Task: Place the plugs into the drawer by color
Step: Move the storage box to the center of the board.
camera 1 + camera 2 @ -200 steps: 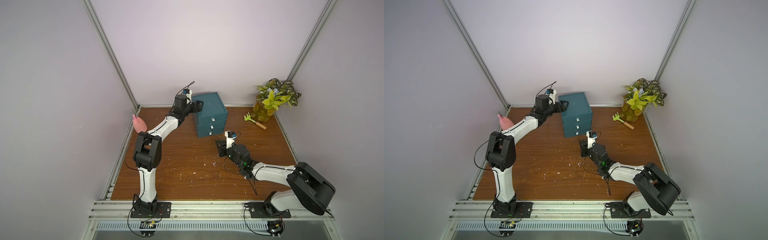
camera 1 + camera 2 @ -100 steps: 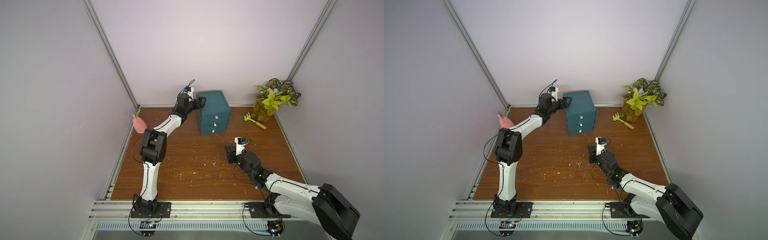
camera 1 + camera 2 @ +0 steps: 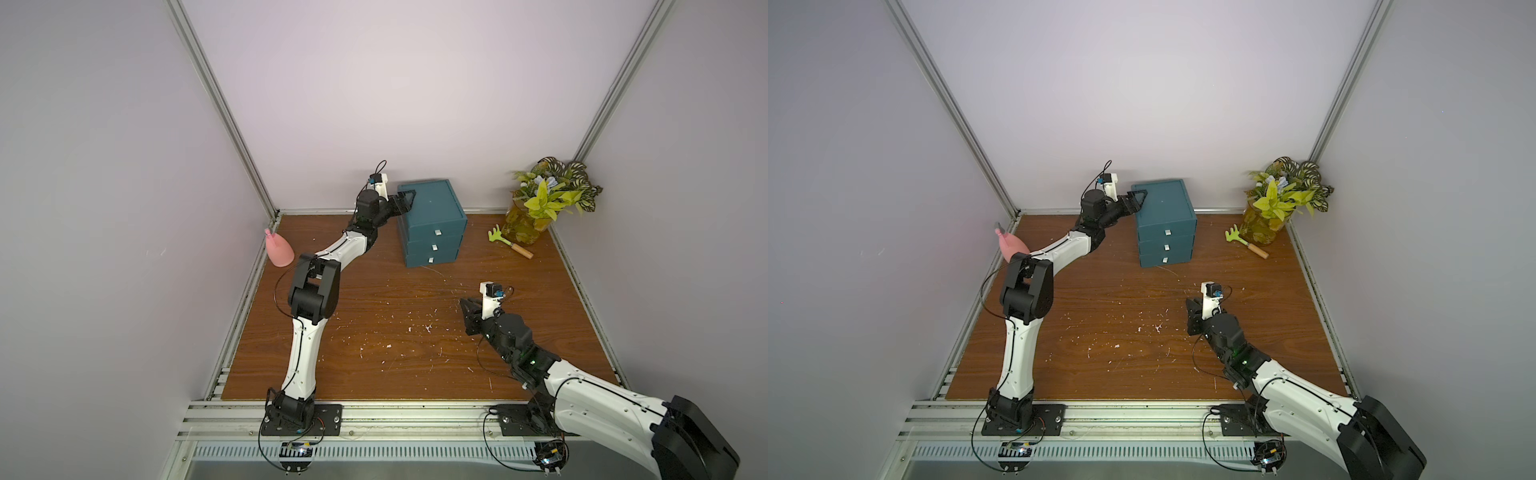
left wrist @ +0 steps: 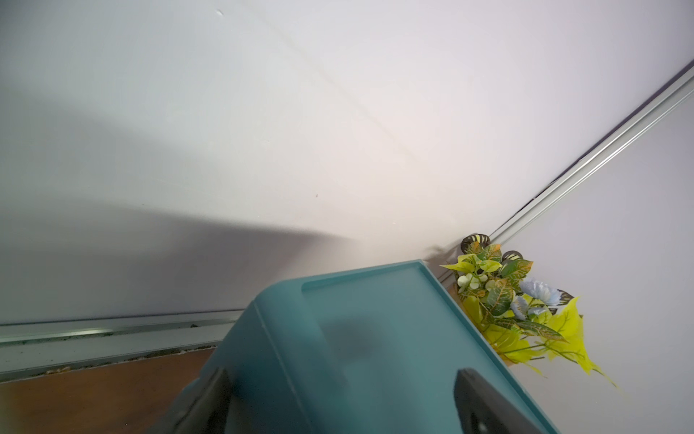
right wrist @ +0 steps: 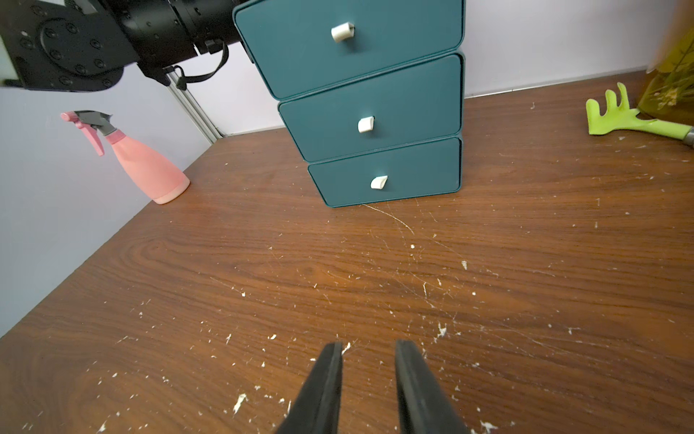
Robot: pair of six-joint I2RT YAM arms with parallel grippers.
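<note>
While the left gripper (image 3: 408, 198) is straddling the top edge of the drawer cabinet (image 3: 434, 216) at the table's back, jaws spread wide and contact unclear, the right gripper (image 5: 368, 344) is hovering well apart, narrowly parted and empty, pointing straight at the three shut fronts. No plugs are showing.

Dark teal three-drawer cabinet (image 3: 430, 210) stands upright on the wooden tabletop (image 3: 395, 316), close to the back wall (image 3: 415, 104). All three drawers sit shut and flush. Each front carries one small white tab handle (image 5: 366, 124).
</note>
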